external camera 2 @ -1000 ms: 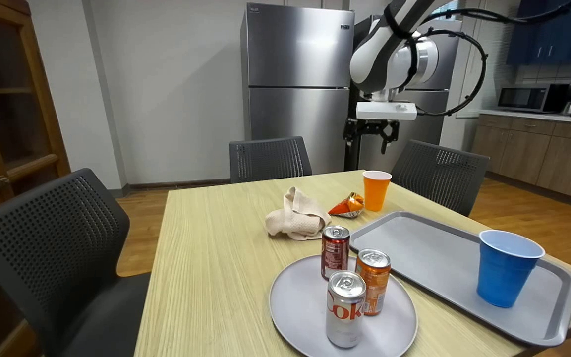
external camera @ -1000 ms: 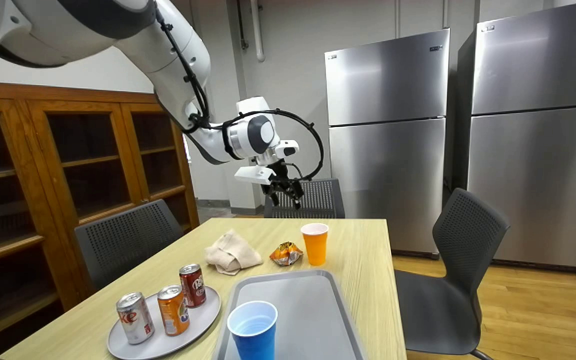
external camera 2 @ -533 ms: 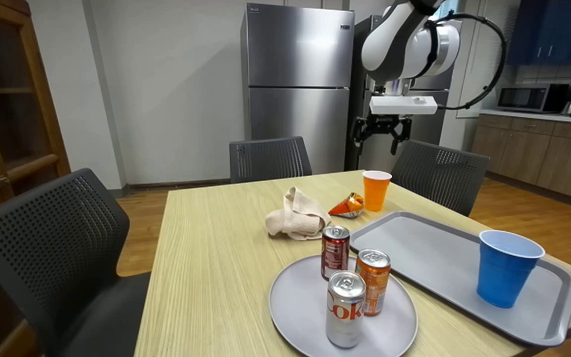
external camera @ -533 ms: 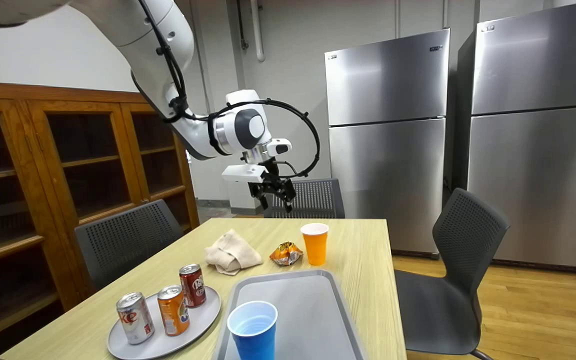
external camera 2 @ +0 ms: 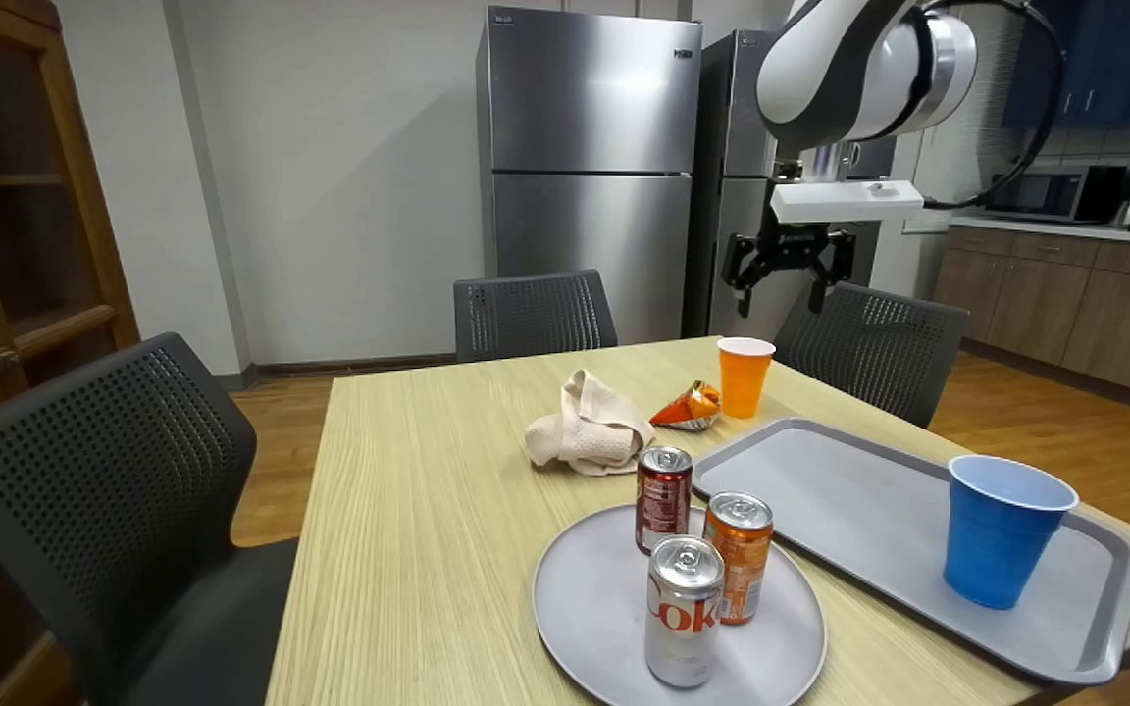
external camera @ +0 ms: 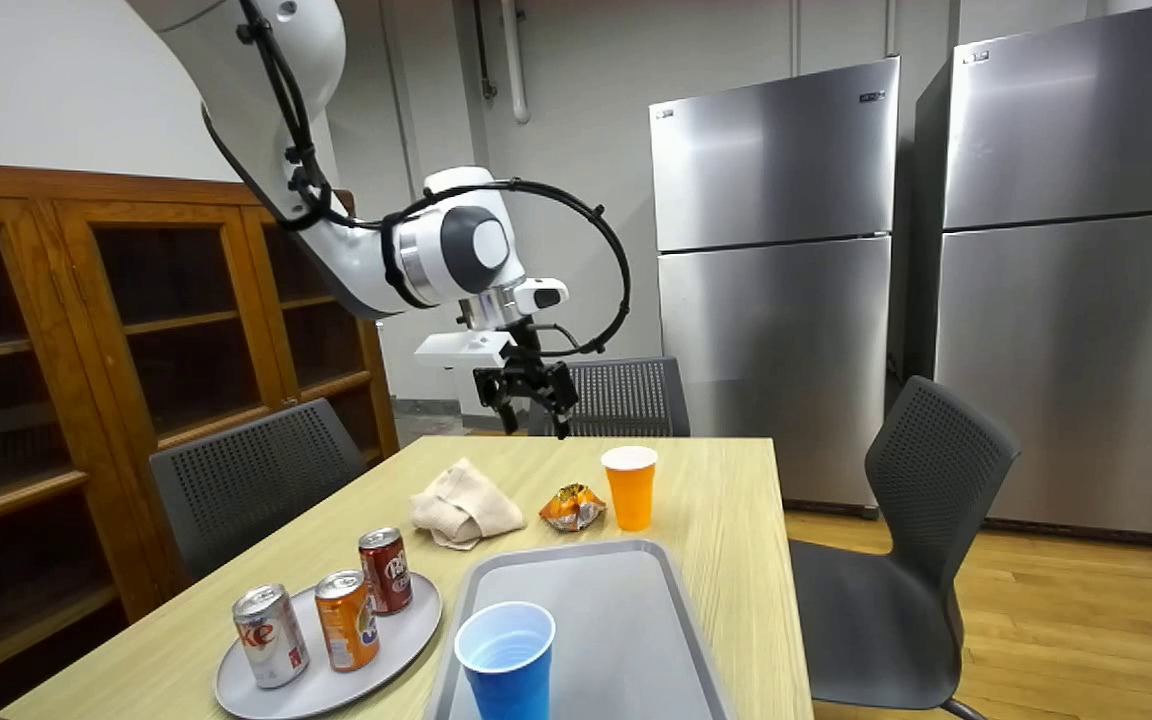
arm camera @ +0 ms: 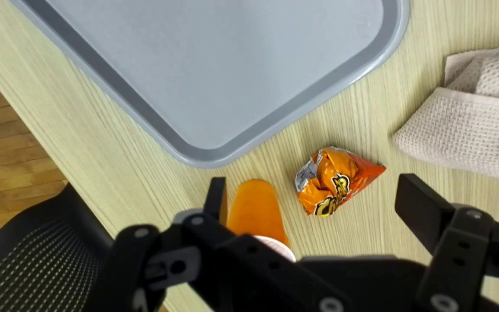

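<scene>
My gripper (arm camera: 315, 197) hangs above the table's far end with its fingers wide apart and nothing held; in both exterior views the gripper (external camera: 536, 425) (external camera 2: 781, 306) is clear of the tabletop. Below it in the wrist view lies a crumpled orange snack bag (arm camera: 338, 180), seen between the fingers. An orange cup (arm camera: 256, 208) stands upright beside the bag, its rim partly hidden by the left finger's linkage. A beige cloth (arm camera: 474, 121) lies in a heap to the right. The orange cup (external camera 2: 744, 382) and snack bag (external camera 2: 691, 407) also sit close together in an exterior view.
A grey tray (external camera: 606, 570) holds a blue cup (external camera: 506, 660). Beside it, a round plate (external camera 2: 575, 598) carries a silver can (external camera 2: 685, 628), an orange can (external camera 2: 742, 569) and a dark red can (external camera 2: 664, 510). Chairs (external camera: 896, 560) surround the table; refrigerators (external camera: 776, 350) stand behind.
The arm and open gripper have moved left and slightly lower in one exterior view, and right, lower and nearer in the other. The objects on the table have not moved.
</scene>
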`<state>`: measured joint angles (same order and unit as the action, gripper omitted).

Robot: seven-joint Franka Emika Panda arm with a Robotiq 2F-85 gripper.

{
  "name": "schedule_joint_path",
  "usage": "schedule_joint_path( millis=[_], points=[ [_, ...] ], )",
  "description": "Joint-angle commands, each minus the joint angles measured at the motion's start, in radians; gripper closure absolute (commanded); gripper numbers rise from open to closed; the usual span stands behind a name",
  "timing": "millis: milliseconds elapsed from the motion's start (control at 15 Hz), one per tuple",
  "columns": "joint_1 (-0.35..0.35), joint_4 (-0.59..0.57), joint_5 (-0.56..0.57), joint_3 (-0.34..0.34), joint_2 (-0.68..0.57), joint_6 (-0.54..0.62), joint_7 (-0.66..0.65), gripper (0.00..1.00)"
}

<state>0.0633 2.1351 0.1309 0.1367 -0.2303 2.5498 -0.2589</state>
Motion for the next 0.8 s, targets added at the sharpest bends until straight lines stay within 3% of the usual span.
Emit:
schedule_joint_path(
  millis=[0,733],
  points=[
    [-0.01,0.121,0.054,-0.013,0.114,0.006,-0.003,0.0],
    [-0.033,0.328,0.099,-0.04,0.278,-0.005,-0.042,0.0]
  ],
)
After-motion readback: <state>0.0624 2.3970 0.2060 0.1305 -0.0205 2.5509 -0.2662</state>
